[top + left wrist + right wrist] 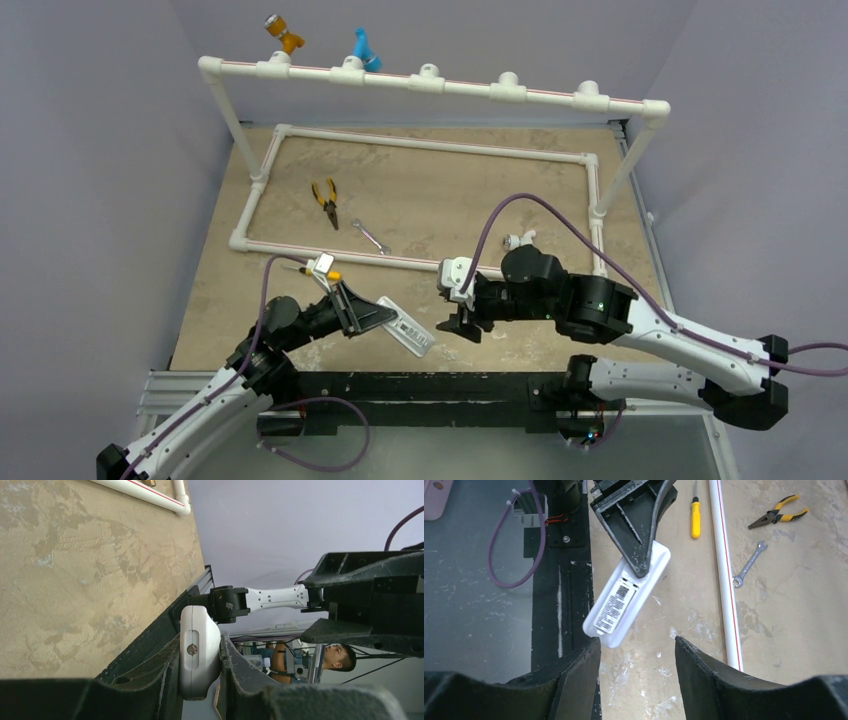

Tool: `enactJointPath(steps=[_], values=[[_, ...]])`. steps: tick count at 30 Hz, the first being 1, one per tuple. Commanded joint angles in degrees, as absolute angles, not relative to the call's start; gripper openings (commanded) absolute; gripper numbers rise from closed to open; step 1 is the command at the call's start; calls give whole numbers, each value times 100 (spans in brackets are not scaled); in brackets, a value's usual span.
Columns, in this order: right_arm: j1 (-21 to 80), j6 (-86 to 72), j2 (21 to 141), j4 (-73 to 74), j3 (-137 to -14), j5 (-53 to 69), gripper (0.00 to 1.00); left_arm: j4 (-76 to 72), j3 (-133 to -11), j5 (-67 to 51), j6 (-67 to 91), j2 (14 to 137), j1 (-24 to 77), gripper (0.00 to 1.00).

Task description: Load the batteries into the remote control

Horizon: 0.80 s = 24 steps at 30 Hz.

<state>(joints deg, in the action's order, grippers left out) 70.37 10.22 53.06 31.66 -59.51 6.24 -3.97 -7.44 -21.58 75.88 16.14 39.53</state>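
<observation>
The remote control is a slim white handset held above the table's near edge, tilted, with my left gripper shut on one end of it. In the left wrist view its white end sits clamped between the dark fingers. The right wrist view shows its back with a printed label and the left gripper pinching its far end. My right gripper hovers just right of the remote, open and holding nothing. The batteries are out of view.
Yellow-handled pliers and a silver wrench lie inside the white PVC frame. A yellow-handled screwdriver and a small white piece lie by the frame's near pipe. The black mounting rail runs under both arms.
</observation>
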Motion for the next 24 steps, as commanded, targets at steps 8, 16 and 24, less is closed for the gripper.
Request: enactJointPath(steps=[8,16,24], values=[[6505,3007,5555,3232,-5748,2778,55,-612,-817,-2466,7658,1630,3975,0],[6504,3689,5647,2948,-5372,3123,47,-642,-809,-2477,7672,1649,3977,0],[6504,4441,5839,2769,-5250,3794,44,-743,-809,-2556,7672,1742,3974,0]])
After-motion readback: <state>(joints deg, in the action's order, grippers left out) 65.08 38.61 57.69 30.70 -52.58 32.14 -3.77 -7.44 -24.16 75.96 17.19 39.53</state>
